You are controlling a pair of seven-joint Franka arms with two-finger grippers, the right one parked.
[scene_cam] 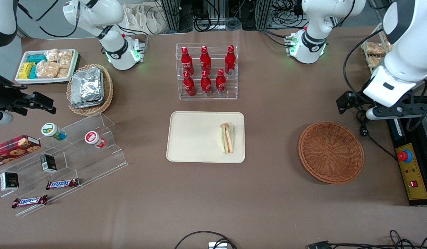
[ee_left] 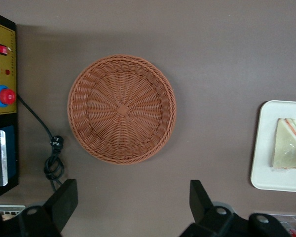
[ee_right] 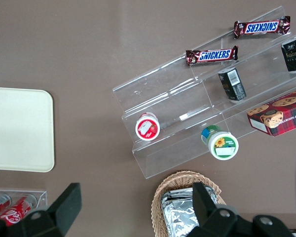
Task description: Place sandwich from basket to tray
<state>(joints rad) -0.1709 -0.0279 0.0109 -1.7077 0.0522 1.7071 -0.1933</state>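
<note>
Cream-beige tray [scene_cam: 185, 138] at table centre, front view: the sandwich [scene_cam: 226, 137] lies on it, toward the wicker basket [scene_cam: 331, 152]. Left wrist view: my gripper [ee_left: 133, 202], fingers [ee_left: 64, 200] spread wide and holding nothing, hangs above the table beside the basket [ee_left: 122, 108]; sandwich [ee_left: 289, 150] on tray [ee_left: 266, 148].

The working arm is glossy white with rounded shells and dark grey joint bands. Its base glows green, black cables trail beside it. The gripper [ee_left: 130, 207] has black, wedge-shaped fingers [ee_left: 64, 200].
</note>
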